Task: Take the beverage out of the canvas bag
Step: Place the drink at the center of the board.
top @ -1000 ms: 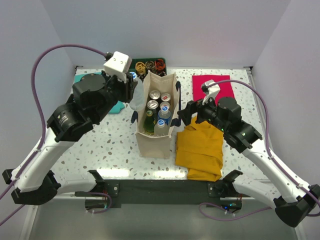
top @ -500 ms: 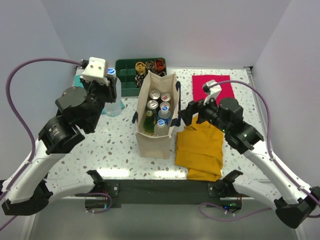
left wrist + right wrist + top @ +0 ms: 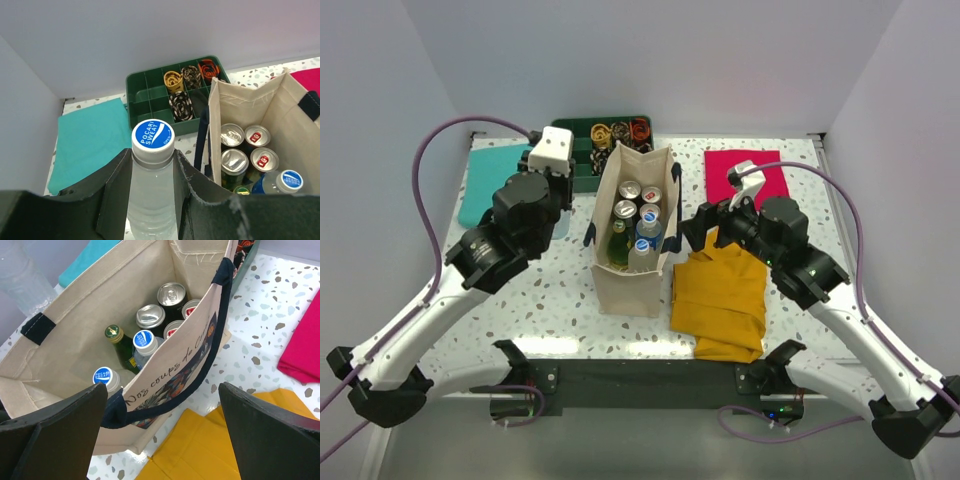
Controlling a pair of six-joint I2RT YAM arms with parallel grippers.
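Cream canvas bag is standing upright in the middle of the table, holding cans and bottles. Just left of it, outside, the left fingers are clenching a clear bottle with a blue cap. The right fingers are staying released, wide apart, just outside the bag's right wall and navy handle.

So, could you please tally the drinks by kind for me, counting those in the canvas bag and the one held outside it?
cans, all in the canvas bag: 4
blue-capped plastic bottles: 3 (2 in the bag, 1 outside it in the left gripper)
green glass bottle, in the bag: 1
Total: 8 drinks
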